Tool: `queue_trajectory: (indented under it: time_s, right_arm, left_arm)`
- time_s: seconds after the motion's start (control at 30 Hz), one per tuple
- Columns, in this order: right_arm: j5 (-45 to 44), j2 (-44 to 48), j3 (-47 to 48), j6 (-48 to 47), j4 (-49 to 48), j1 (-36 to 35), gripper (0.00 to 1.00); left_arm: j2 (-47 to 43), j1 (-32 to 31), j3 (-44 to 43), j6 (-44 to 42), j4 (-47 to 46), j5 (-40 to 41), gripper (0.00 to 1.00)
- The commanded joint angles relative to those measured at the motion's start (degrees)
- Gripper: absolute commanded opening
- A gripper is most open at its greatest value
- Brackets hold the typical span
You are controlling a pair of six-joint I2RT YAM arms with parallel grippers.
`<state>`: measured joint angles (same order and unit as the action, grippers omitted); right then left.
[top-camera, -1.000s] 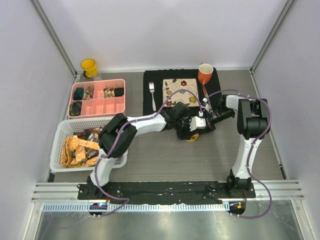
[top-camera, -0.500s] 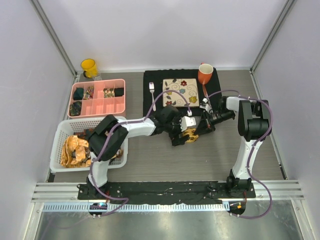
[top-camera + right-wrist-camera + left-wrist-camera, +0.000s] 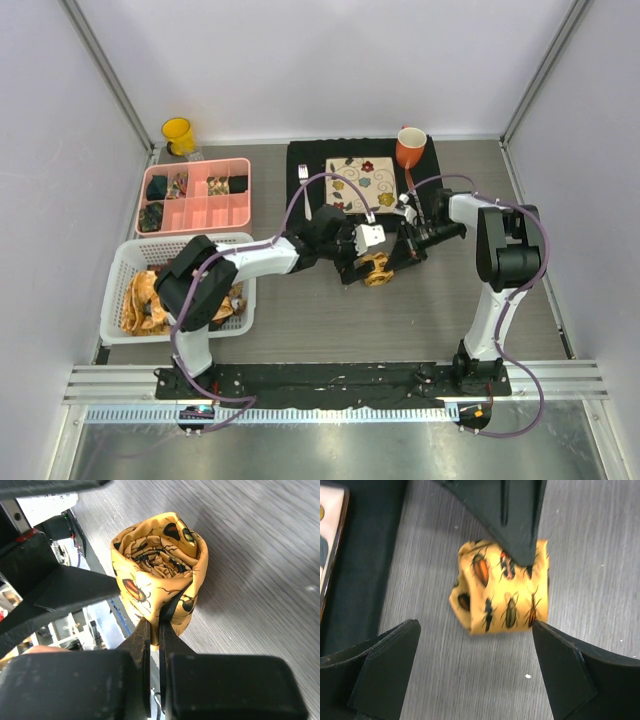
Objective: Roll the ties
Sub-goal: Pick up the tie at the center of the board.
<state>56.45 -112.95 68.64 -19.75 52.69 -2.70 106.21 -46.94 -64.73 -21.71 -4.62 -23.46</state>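
The left arm (image 3: 262, 258) rises from its base at the near edge, bends at the elbow and reaches long and low to the right, toward the middle of the bench (image 3: 420, 320), with its wrist tipped downward. The left gripper (image 3: 475, 627) hangs with its jaws spread wide, the fingers (image 3: 385, 670) far apart and holding nothing. The right arm (image 3: 488, 300) stands upright from its base, folds at the top and reaches left, its wrist low and nearly level. The right gripper (image 3: 154, 630) faces the left one at close range, its jaws pinched tight on an outer fold of the rolled tie (image 3: 160, 565).
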Motion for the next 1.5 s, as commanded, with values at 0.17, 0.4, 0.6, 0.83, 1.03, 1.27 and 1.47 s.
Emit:
queue_trajectory:
  time_s: [0.17, 0.4, 0.6, 0.83, 1.03, 1.27, 1.47]
  right_arm:
    - [2.4, 5.6, -0.6, 4.6, -3.4, -2.0, 0.01]
    - [1.0, 7.3, -0.5, 8.6, -5.8, -2.3, 0.01]
    - [-0.1, 7.9, -0.8, 10.8, -7.7, -2.4, 0.01]
    - [4.3, 8.7, -1.1, 12.9, -8.2, -2.4, 0.01]
    - [6.0, 9.3, -2.7, 10.8, -5.5, -2.5, 0.01]
    - [7.0, 10.6, -2.9, 10.4, -4.3, -2.7, 0.01]
    - [7.5, 10.8, -0.5, 11.9, -4.3, -2.7, 0.01]
  left_arm:
    - [5.1, -1.1, -2.4, 1.1, -8.2, -4.5, 1.0]
    - [5.0, -1.1, -2.5, 1.3, -8.2, -11.3, 1.0]
    - [3.8, -1.1, -0.8, 2.3, -8.0, -14.5, 1.0]
    - [5.3, -1.1, -0.7, 3.5, -11.4, -9.0, 1.0]
    - [6.2, -1.1, -0.4, 2.7, -15.4, -4.8, 1.0]
    - [6.8, -1.1, -2.8, 0.7, -10.4, -7.4, 0.89]
    - [5.8, -1.1, -2.9, -1.3, -5.6, -9.6, 0.72]
